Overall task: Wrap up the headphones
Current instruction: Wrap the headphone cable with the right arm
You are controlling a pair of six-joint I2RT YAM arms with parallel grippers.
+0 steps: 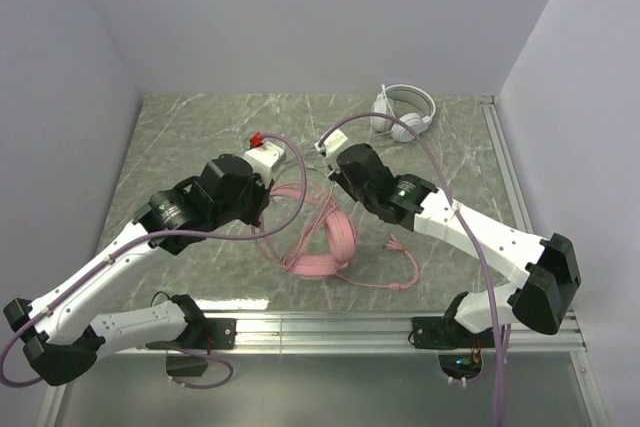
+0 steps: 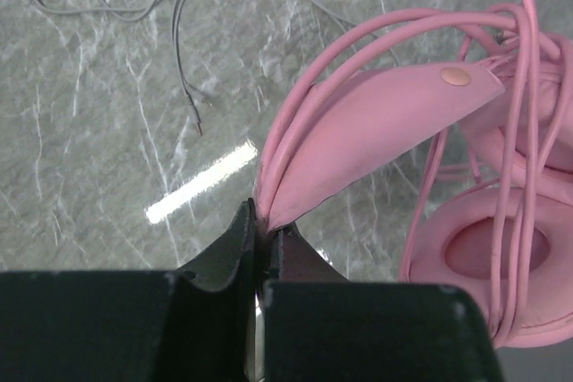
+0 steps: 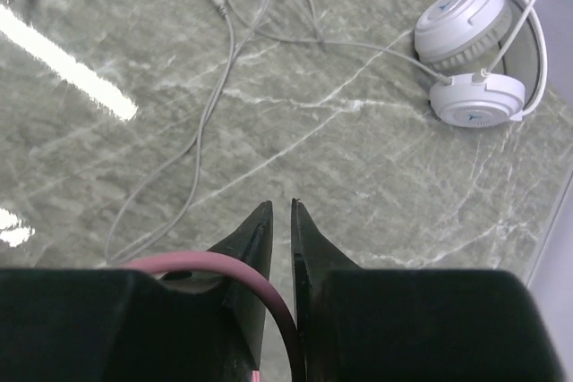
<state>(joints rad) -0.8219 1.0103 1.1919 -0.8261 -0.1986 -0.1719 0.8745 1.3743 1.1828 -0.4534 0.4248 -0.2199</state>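
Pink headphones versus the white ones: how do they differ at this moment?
The pink headphones sit mid-table, headband pinched by the left gripper; the white headphones lie untouched at the far edge. The pink cable loops over its headband, and whether the right gripper clamps it cannot be told; the white pair's grey cable sprawls loose. Both are over-ear and wired.

Seen from above, the fingertips of the left gripper [image 2: 262, 225] and the right gripper [image 3: 280, 207] are hidden under their own wrists, and the thin cable of the white headset [image 1: 406, 129] is too faint against the marble to trace. In the left wrist view the right edge cuts the pink headset [image 2: 385, 123] across its ear cup [image 2: 474, 252], and the grey cable [image 2: 175, 42] runs off the top. In the right wrist view the pink cable [image 3: 206, 258] runs down between the gripper's fingers, but whether the jaws clamp it cannot be told.
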